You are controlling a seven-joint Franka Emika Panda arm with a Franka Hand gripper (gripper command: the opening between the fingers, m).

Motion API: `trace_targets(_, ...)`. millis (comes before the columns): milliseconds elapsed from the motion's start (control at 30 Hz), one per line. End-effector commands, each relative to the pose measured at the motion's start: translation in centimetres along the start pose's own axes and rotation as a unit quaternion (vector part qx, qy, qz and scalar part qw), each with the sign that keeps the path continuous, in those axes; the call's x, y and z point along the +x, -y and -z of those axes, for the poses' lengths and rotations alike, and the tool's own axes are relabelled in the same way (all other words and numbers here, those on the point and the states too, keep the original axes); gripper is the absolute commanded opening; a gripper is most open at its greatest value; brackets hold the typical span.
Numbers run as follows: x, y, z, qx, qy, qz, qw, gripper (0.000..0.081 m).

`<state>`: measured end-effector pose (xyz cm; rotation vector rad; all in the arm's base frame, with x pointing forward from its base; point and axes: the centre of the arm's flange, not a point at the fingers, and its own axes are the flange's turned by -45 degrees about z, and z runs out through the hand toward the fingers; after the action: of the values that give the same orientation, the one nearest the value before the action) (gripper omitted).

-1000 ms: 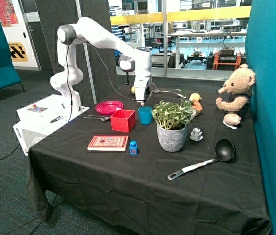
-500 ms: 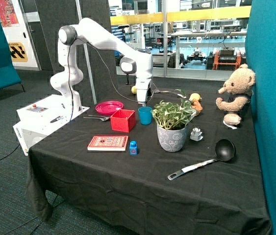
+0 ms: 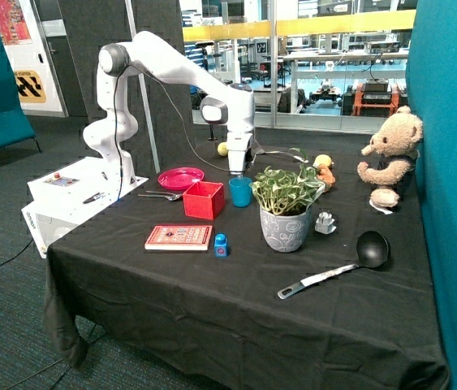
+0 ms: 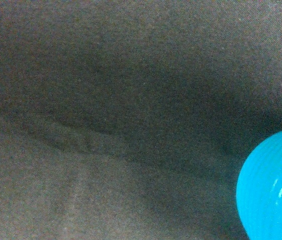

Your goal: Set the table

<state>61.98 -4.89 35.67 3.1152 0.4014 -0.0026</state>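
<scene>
The gripper point(image 3: 237, 170) is hanging low just behind the blue cup point(image 3: 240, 192) — whether its claw is apart or together I cannot tell. The table point(image 3: 236, 301) is sitting under a matte black cloth, creased and draping down its sides. The wrist view is showing only that woven cloth point(image 4: 105, 125) and the cup's ribbed, glossy plastic wall point(image 4: 273, 190), details the outside view is not giving.

Table point(image 3: 212, 301): large, rectangular, fully draped in black cloth that hangs down the sides, slightly wrinkled. Stands against a teal wall point(image 3: 455, 203), beside the white robot base box point(image 3: 66, 199). Wrist view: the same dark cloth point(image 4: 105, 125), faint creases.
</scene>
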Motion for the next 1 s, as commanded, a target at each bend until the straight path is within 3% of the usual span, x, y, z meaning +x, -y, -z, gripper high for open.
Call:
trace_targets(0, -0.07, 0.21, -0.70, 0.00020, -0.0009, 0.002, 1.0000, 0.0271)
trace_targets(700, -0.72, -0.15, -1.44, 0.00020, -0.0009, -0.001, 1.0000, 0.0255)
trace_targets(800, -0.80, -0.29, -1.55, 0.00020, -0.0009, -0.002, 1.0000, 0.0220)
trace_targets(967, -0.92, -0.25, -1.60, 0.00021, -0.0009, -0.005, 1.0000, 0.0019)
